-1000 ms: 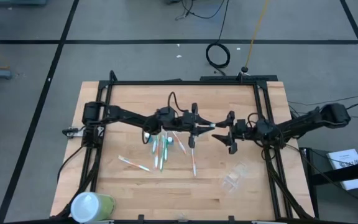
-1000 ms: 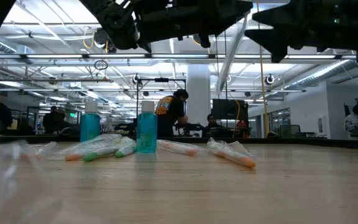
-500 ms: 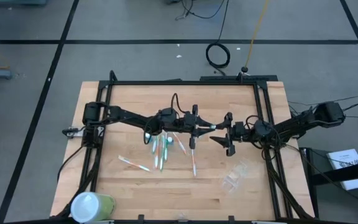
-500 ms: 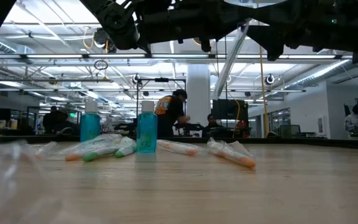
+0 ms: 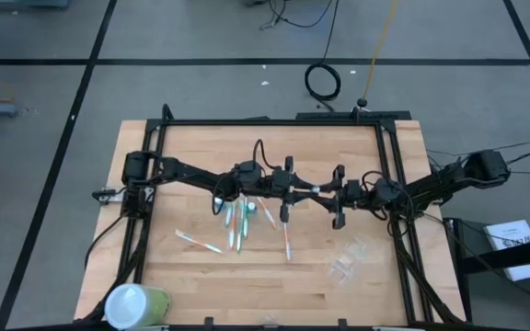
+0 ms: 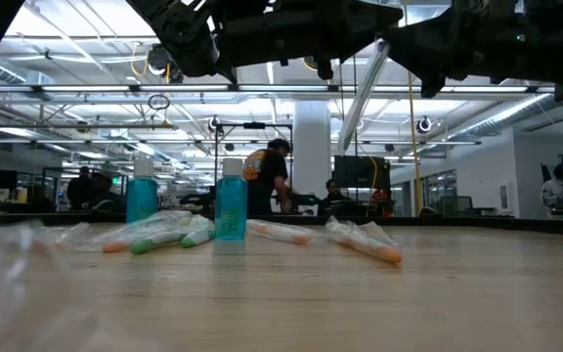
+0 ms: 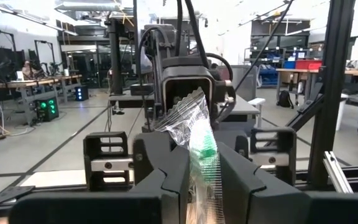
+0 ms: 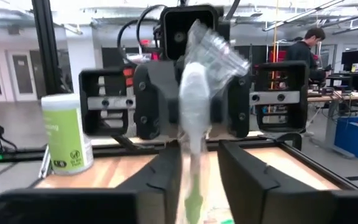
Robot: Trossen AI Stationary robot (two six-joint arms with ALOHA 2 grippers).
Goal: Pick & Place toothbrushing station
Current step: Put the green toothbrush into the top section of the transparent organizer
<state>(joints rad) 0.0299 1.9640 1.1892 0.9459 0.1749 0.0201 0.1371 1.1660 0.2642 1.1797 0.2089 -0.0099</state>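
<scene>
A toothbrush in a clear wrapper point(image 5: 316, 188), white and green, hangs in the air over the table's middle between my two grippers. My left gripper point(image 5: 300, 188) reaches in from the table's left and is shut on it. My right gripper point(image 5: 332, 193) faces it from the right and is shut on the other end. On the wood below lie more wrapped toothbrushes point(image 5: 239, 228), an orange-tipped one point(image 5: 286, 241) and a white one point(image 5: 201, 244). Two teal tubes point(image 6: 231, 207) stand upright among them. A clear plastic holder point(image 5: 348, 262) lies at the near right. My left gripper pinches the wrapped toothbrush between its two fingers at the green stretch point(image 7: 205, 163). The fingers come level from the table's left, along the brush. The brush sticks out past them toward the right gripper, clear of the table. My right gripper has its two fingers on either side of the wrapped toothbrush's thin green part point(image 8: 192, 186), closed in on it. It comes level from the table's right, along the brush. The white part point(image 8: 194, 93) and the crumpled wrapper reach on toward the left gripper.
A large yellow-green container with a white top point(image 5: 136, 303) stands at the near left corner. A black frame point(image 5: 274, 122) runs around the table's far and side edges. People move in the room behind the table point(image 6: 267, 171).
My right gripper has moved a little toward the table's left, up to the toothbrush's free end, and its wide-spread fingers have shut on it. My left gripper has kept still with the brush.
</scene>
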